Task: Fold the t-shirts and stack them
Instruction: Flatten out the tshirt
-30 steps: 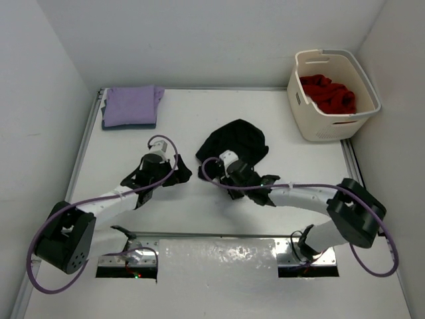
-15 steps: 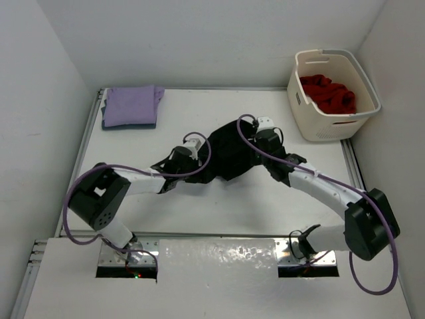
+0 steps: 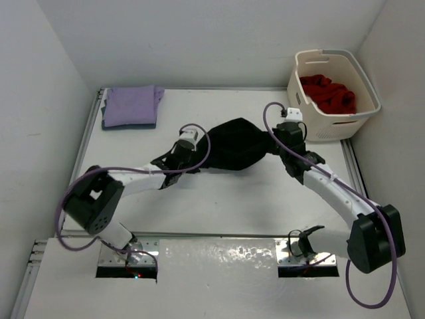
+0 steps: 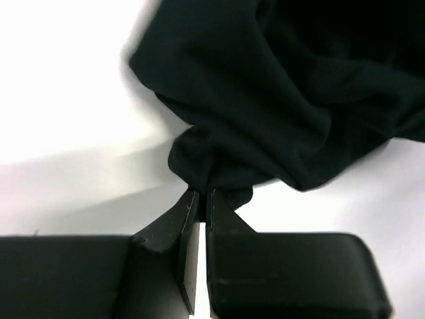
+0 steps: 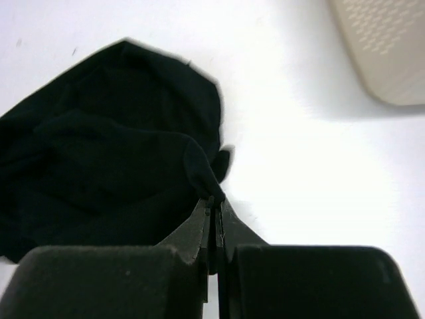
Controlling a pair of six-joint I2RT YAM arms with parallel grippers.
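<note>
Both sides had a grip: the left gripper (image 4: 199,199) pinched the black t-shirt (image 3: 238,143) at its left end, the right gripper (image 5: 214,205) nipped its right tip near the basket (image 3: 332,126), and the cloth lay bunched mid-table (image 3: 219,199) toward the far edge, sleeves and collar impossible to make out.

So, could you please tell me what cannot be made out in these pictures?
Top view: black shirt, bunched between left claw and right claw, hides its collar and sleeves.
Top view: basket wall hides most of the red shirt.
Top view: lavender shirt covers whatever lies beneath.
Right wrist view: basket cut off by the corner.
</note>
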